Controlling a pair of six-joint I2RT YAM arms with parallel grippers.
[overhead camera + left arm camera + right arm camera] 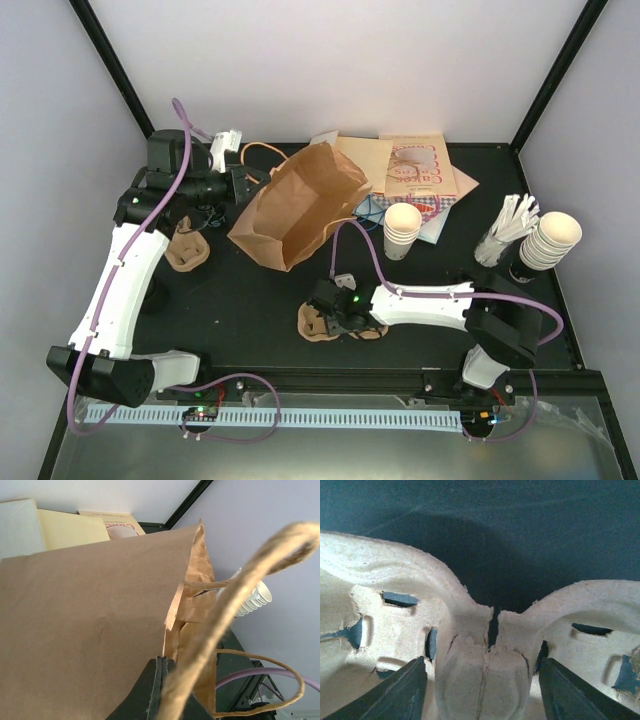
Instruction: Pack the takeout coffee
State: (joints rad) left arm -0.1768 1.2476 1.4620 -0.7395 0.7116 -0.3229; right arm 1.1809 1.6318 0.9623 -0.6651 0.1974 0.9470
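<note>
The takeout coffee is out of view in all three views. A brown paper bag (300, 205) lies open in the middle of the black table, its mouth facing the front. My left gripper (243, 185) is shut on the bag's rim (172, 625), fingers (155, 685) pinched together on the paper, with a twine handle (240, 595) crossing in front. My right gripper (335, 315) is low over a pulp cup carrier (312, 325). It is open (481, 662), one finger (405, 690) on each side of the carrier's centre post (485, 675), with small gaps showing.
A second pulp carrier (187, 250) lies at the left. An upright stack of cream cups (402, 230) stands right of the bag, and another stack (550, 240) leans at the far right beside white stirrers (512, 222). Paper menus (415, 165) lie at the back.
</note>
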